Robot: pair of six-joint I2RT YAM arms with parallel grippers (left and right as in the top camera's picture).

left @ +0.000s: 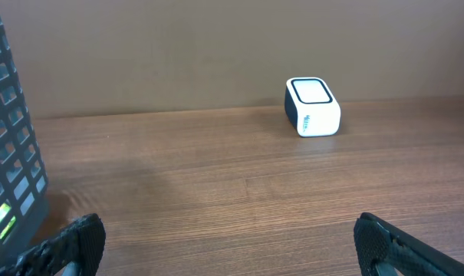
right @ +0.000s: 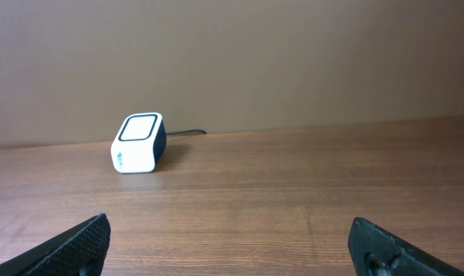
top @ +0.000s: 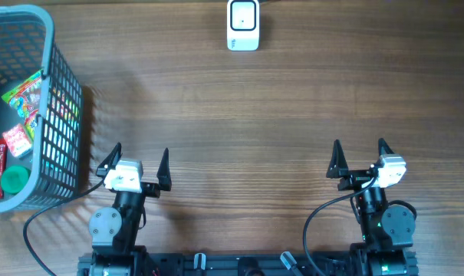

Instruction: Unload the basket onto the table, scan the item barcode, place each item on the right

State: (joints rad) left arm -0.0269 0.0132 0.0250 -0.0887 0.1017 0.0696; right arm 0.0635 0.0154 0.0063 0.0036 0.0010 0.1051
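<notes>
Nothing picked yet: my left tool (top: 139,157) and right tool (top: 359,149) gape empty low in frame, packets (top: 23,100) lie in the basket (top: 63,107) far left, scanner (top: 243,24) top centre, so next I'd reach the left tool into that basket.

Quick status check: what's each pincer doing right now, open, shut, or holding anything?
Left pincer: open, holding nothing.
Right pincer: open, holding nothing.
</notes>
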